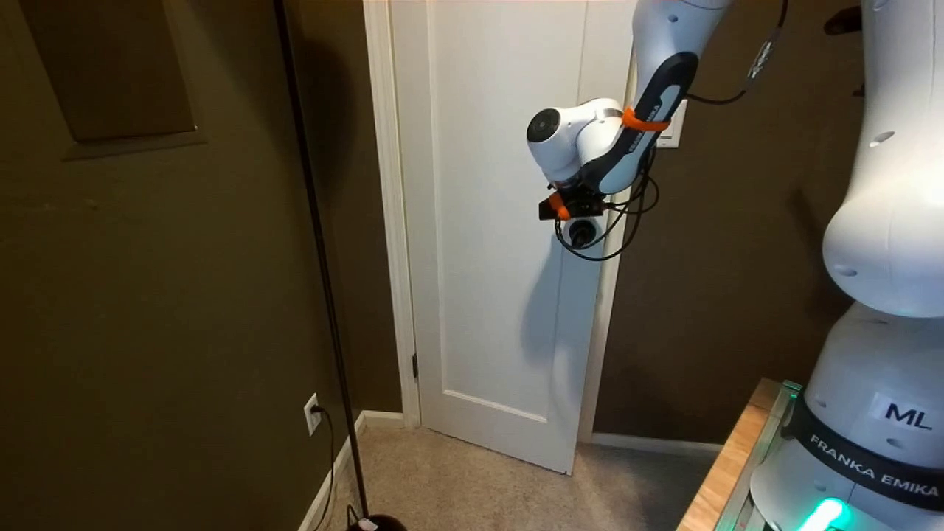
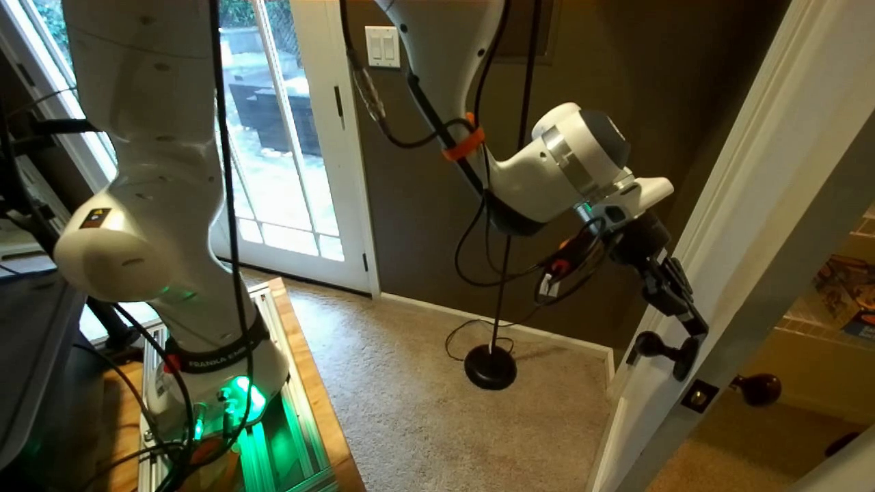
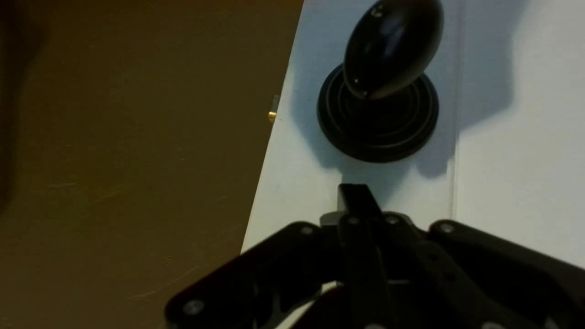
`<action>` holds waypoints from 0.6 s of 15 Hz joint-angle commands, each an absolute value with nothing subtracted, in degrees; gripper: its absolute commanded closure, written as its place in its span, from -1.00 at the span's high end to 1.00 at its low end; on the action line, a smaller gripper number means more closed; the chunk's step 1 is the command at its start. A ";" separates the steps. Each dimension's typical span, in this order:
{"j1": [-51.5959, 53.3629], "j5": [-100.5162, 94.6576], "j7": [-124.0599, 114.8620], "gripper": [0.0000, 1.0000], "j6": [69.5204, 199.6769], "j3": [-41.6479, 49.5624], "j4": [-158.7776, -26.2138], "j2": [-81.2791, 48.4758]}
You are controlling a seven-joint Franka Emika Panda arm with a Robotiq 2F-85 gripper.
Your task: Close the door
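The white door stands ajar, its free edge swung out from the frame trim. It also shows in an exterior view and in the wrist view. Its dark knob sits near the free edge and shows large in the wrist view. A brass latch juts from the edge. My gripper is shut and empty, its fingers together just below the knob's round plate in the wrist view. In an exterior view the gripper is close beside the knob; whether it touches the door I cannot tell.
A floor lamp with a thin dark pole and round base stands near the brown wall. The arm's base is on a wooden-edged bench. Loose cables hang from the wrist. A shelf box shows behind the door.
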State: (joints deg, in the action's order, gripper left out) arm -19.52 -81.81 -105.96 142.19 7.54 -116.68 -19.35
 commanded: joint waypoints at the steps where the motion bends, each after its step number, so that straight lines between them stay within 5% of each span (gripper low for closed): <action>1: -17.64 -82.11 -107.73 -0.99 141.88 10.28 -113.84 -22.13; 9: -18.32 -87.18 -110.64 -0.99 144.64 13.73 -110.17 -24.96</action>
State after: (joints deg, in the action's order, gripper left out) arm -18.38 -82.65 -107.13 142.48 11.64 -112.98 -22.89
